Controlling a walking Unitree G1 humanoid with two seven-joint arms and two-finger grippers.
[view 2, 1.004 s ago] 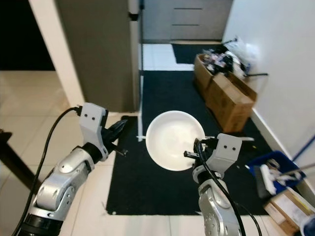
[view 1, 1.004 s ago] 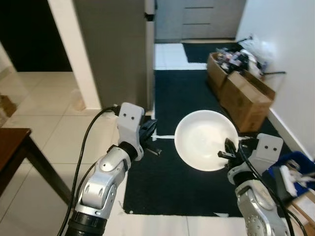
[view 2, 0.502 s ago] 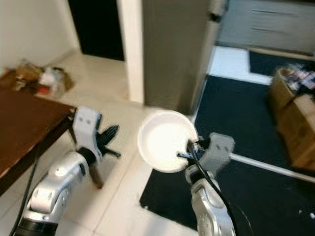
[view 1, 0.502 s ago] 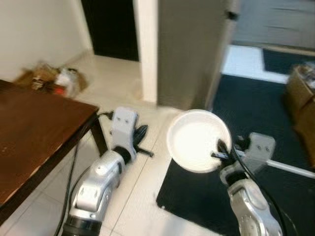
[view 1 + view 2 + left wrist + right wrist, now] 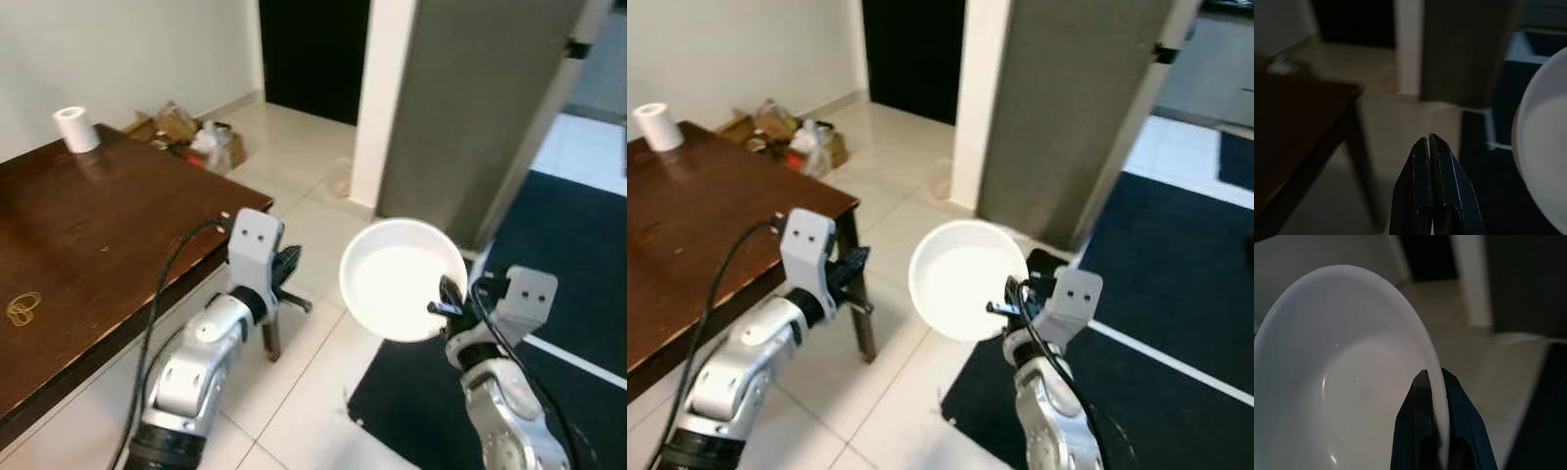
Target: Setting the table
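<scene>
A white plate [image 5: 397, 277] hangs in the air in front of me, tilted slightly, and my right gripper [image 5: 446, 301] is shut on its near right rim. In the right wrist view the two black fingers [image 5: 1420, 396] pinch the plate's [image 5: 1342, 362] edge between them. To the plate's left my left gripper [image 5: 290, 266] is held up with nothing in it, beside the table's corner; its fingers [image 5: 1420, 166] are pressed together. The dark brown wooden table [image 5: 108, 230] stands to my left.
On the table are a white paper roll [image 5: 75, 128] at the far end and rubber bands [image 5: 22, 308] near me. Bags and clutter [image 5: 186, 140] lie on the tiles by the wall. A dark doorway [image 5: 313, 49], grey cabinet [image 5: 480, 108] and black mat [image 5: 578, 294] lie ahead.
The view has swung further left, so the table now takes up more of the left side and the mat has slid right. Both arms keep their pose; the plate stays gripped.
</scene>
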